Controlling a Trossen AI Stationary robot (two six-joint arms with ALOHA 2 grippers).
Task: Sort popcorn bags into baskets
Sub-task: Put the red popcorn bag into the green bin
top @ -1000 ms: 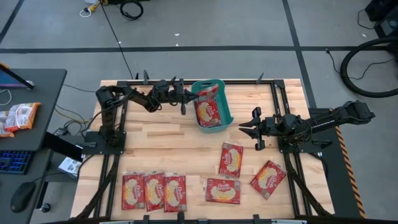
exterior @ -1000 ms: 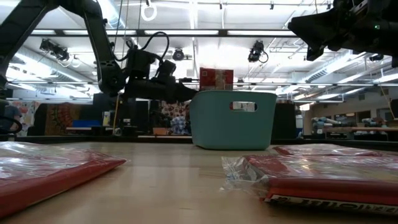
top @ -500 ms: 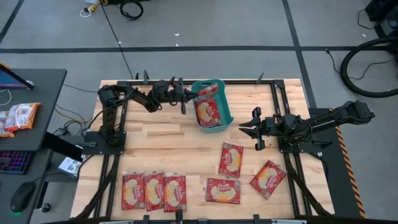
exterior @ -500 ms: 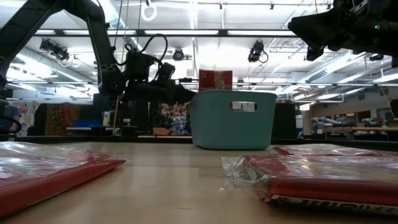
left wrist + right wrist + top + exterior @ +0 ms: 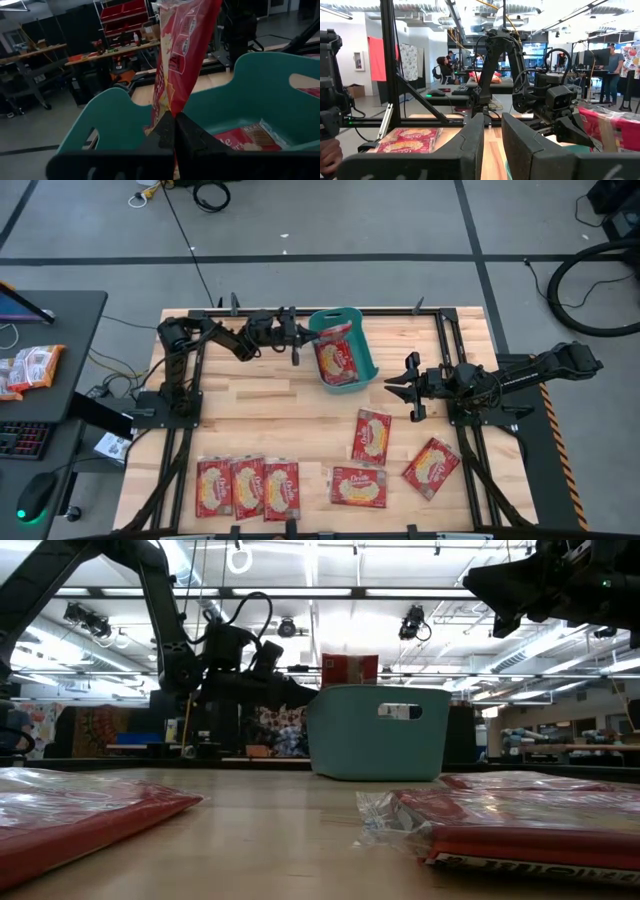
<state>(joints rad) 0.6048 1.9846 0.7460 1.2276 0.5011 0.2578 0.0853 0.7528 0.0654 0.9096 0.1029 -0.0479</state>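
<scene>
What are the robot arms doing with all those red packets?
They are sorting popcorn bags into a teal basket. The left gripper is shut on one popcorn bag, holding it over the basket, where another bag already lies. The right gripper waits open beside it. Six more bags lie on the table.

The popcorn bags (image 5: 370, 436) were red with a yellow-cream centre panel and white lettering. The basket (image 5: 362, 345) was plain teal; the table (image 5: 270, 410) was light wood in a pale butcher-block strip pattern. Both arms were black, and the floor was grey with dark lines.
</scene>
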